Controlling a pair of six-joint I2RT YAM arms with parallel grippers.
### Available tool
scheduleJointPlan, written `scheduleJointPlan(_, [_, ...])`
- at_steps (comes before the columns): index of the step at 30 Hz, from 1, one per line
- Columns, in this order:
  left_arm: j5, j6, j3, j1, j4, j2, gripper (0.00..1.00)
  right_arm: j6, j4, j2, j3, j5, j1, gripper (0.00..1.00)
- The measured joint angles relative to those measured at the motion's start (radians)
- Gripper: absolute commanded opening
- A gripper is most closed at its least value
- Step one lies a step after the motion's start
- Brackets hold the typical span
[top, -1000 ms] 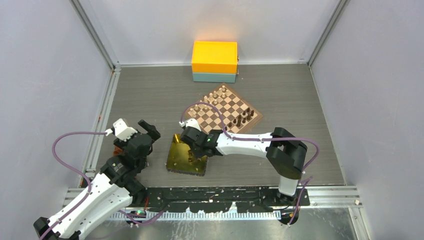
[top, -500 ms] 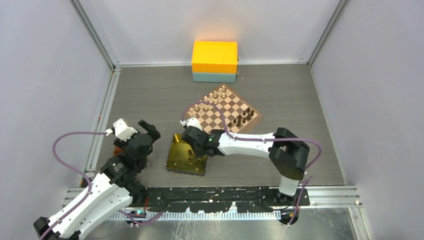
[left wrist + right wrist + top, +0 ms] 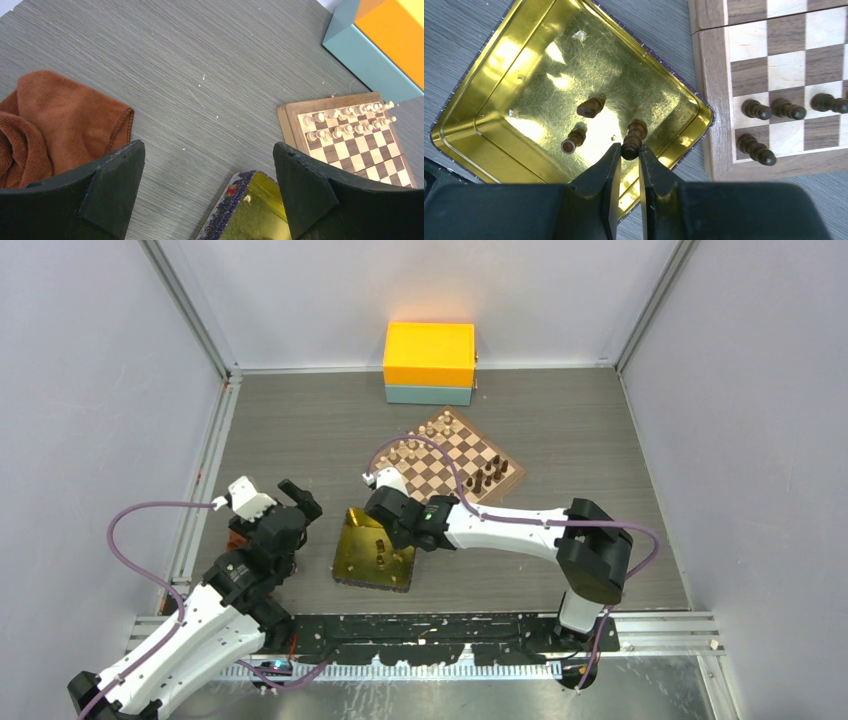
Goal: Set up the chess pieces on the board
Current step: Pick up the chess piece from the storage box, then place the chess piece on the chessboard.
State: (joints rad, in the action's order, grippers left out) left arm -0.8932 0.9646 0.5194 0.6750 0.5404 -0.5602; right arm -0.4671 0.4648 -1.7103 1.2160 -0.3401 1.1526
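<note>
My right gripper (image 3: 629,150) is shut on the head of a dark-brown chess piece (image 3: 636,132) over the gold tray (image 3: 484,95). Two more dark pieces (image 3: 590,107) (image 3: 573,140) lie on the tray floor. The board (image 3: 714,125) lies just right of the tray, with dark pieces (image 3: 756,109) (image 3: 756,149) standing on its near rows. In the top view the right gripper (image 3: 385,528) hangs over the tray (image 3: 350,560), just in front of the board (image 3: 447,462). My left gripper (image 3: 207,165) is open and empty, left of the tray.
Pale chessmen (image 3: 345,122) fill the board's far rows. An orange and teal box (image 3: 429,362) stands at the back wall. A brown cloth (image 3: 55,120) lies at the left, under the left arm. Grey walls close in the table on three sides.
The right arm's elbow has shifted slightly right and its gripper has risen a little, uncovering pieces in the tray. The left arm has stayed where it was.
</note>
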Motion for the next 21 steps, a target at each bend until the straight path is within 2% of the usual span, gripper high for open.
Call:
scheduleJointPlan(13, [0.0,0.0,0.0,0.0,-0.001,-0.001,1.0,0.008,0.088,0.129,0.043,-0.117,-0.01,0.02])
scheduleJointPlan(21, [0.001,0.0,0.0,0.0,0.0,0.002,1.0,-0.02,0.156,0.203,0.044,-0.172,-0.102,0.02])
